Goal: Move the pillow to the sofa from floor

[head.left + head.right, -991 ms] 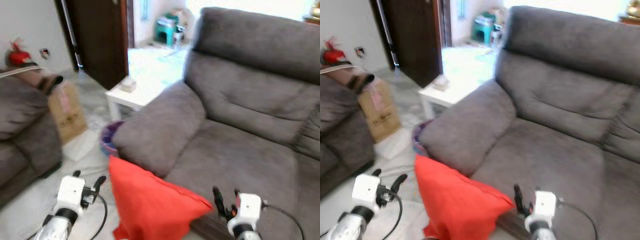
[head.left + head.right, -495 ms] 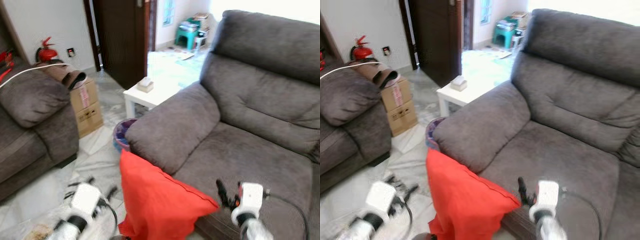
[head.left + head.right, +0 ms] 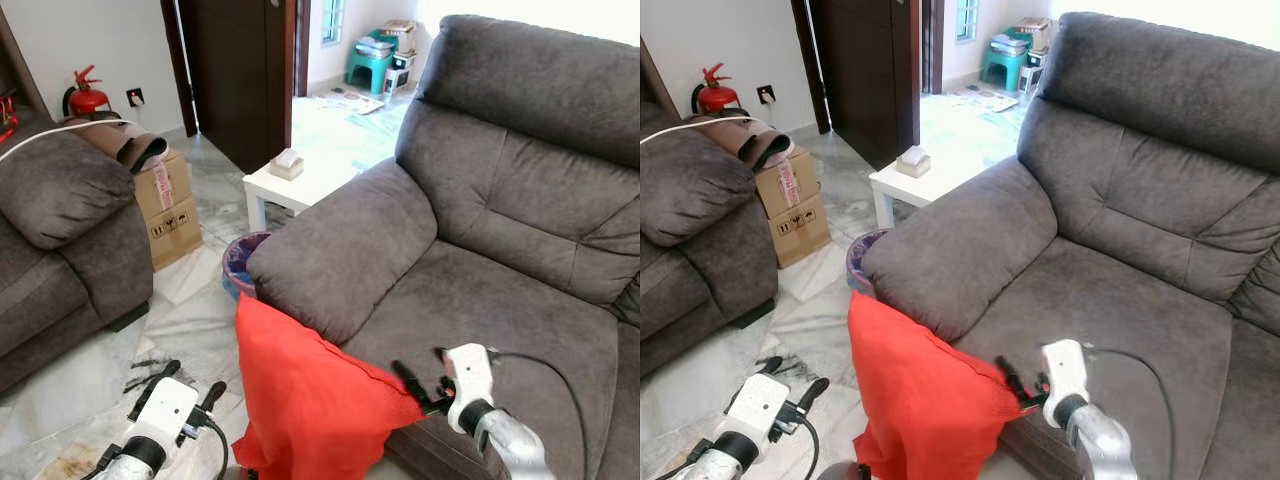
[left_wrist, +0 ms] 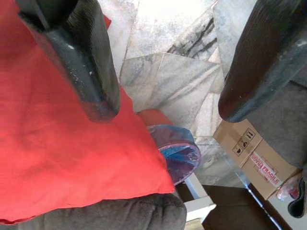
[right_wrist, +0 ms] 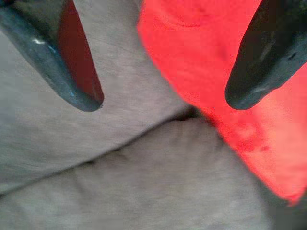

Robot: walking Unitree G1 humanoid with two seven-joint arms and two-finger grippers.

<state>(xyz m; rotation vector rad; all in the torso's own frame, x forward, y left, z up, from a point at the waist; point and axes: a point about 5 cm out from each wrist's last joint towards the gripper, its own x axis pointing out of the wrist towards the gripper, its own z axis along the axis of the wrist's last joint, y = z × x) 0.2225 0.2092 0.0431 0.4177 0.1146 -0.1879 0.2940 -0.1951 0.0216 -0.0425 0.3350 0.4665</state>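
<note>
Evidently the right gripper point(image 3: 422, 385), fingers spread, reaches the red fabric pillow's point(image 3: 305, 400) three-o'clock corner (propped against the grey upholstered sofa point(image 3: 480, 290)); the left gripper point(image 3: 190, 385), also spread, flanks it for lifting.

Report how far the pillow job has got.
Done: nothing yet. The red pillow leans against the front of the grey sofa, lower edge down at the marble floor, not on the seat. In hand: the right gripper is open at the pillow's upper corner by the seat edge; the left gripper is open beside its other side. Left: grasp the pillow, lift it, set it on the seat.
</note>
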